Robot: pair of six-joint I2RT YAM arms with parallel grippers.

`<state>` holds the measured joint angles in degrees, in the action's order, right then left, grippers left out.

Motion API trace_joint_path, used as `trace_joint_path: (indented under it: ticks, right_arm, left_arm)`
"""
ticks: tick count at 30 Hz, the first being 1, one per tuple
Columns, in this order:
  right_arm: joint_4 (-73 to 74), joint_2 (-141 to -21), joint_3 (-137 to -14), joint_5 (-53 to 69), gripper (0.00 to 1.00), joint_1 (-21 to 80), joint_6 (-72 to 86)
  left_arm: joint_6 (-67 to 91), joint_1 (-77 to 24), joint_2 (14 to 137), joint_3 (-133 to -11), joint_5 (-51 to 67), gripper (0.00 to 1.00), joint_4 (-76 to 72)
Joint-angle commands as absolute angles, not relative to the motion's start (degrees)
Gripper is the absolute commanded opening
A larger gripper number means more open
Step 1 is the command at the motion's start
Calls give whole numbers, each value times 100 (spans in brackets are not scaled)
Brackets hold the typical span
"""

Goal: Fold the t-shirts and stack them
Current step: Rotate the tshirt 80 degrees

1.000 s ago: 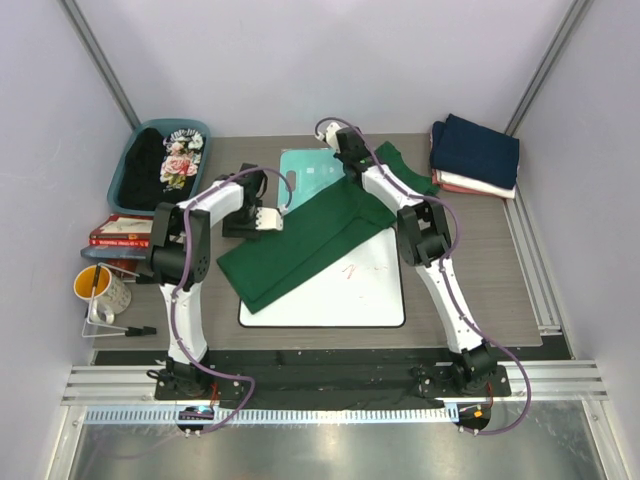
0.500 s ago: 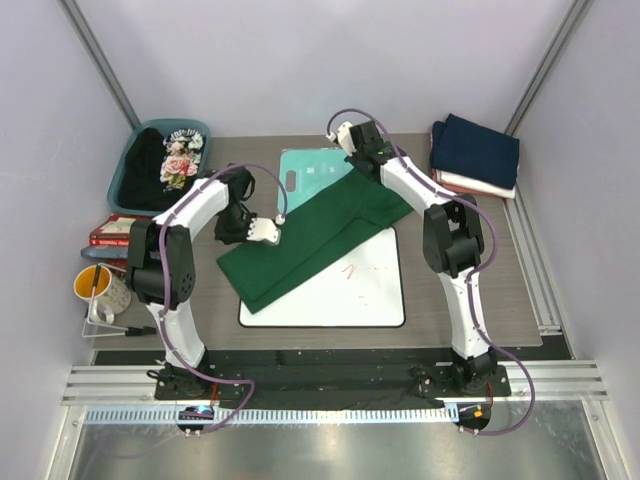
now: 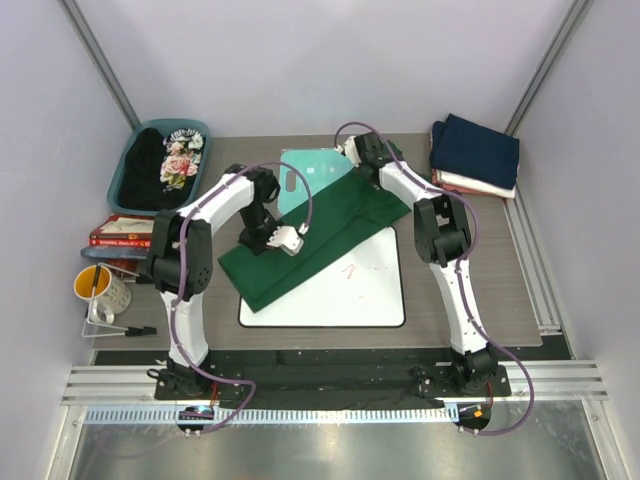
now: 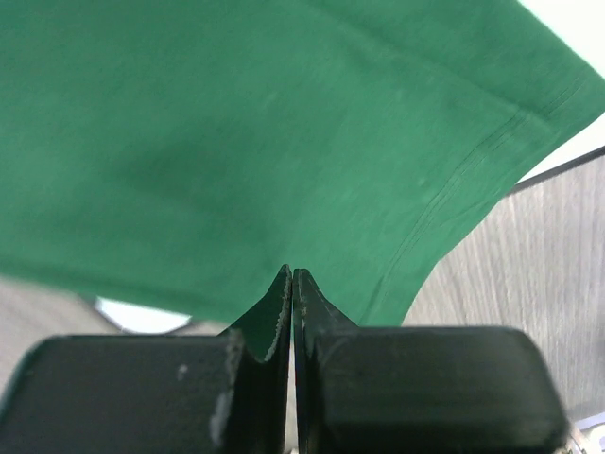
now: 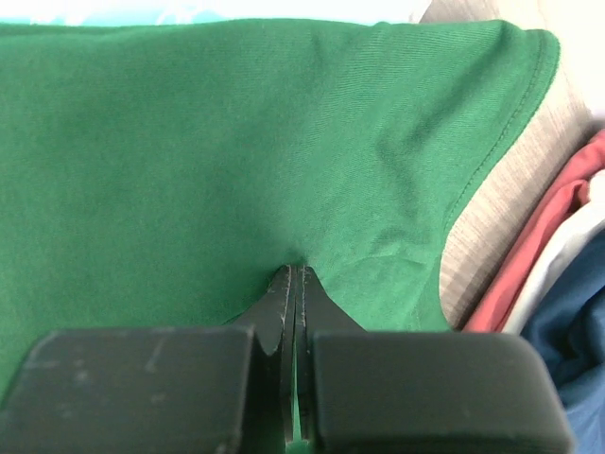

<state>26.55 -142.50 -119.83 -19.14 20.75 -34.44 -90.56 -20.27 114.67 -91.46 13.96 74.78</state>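
Green t-shirt [image 3: 330,225] hides part of the whiteboard [image 3: 340,297] beneath it.

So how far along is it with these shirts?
Done: a folded pile, navy on top with white and reddish ones beneath, sits at the far right. In progress: the left gripper and right gripper are each shut and empty at the green shirt, which lies as a long band across the whiteboard. Left: finishing that fold, stacking it, then the black floral shirt bunched in the bin.
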Motion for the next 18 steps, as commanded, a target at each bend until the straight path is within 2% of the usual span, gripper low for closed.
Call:
trace_joint_path:
  ticks: [1, 9, 18]
  right_arm:
    - [2470, -14747, -12453, -1899, 1, 2039, -3472]
    - [2566, -15951, -14209, -1644, 1, 2065, -3462]
    - [1416, -16268, -14291, -1310, 1, 2329, -3797]
  left_arm:
    - [-9097, -2214, 11759, -8878, 1468, 0, 7920]
    - [-8816, -2943, 12067, -8438, 1318, 0, 7410]
    - [-8034, -4366, 12577, -9184, 1968, 0, 7277]
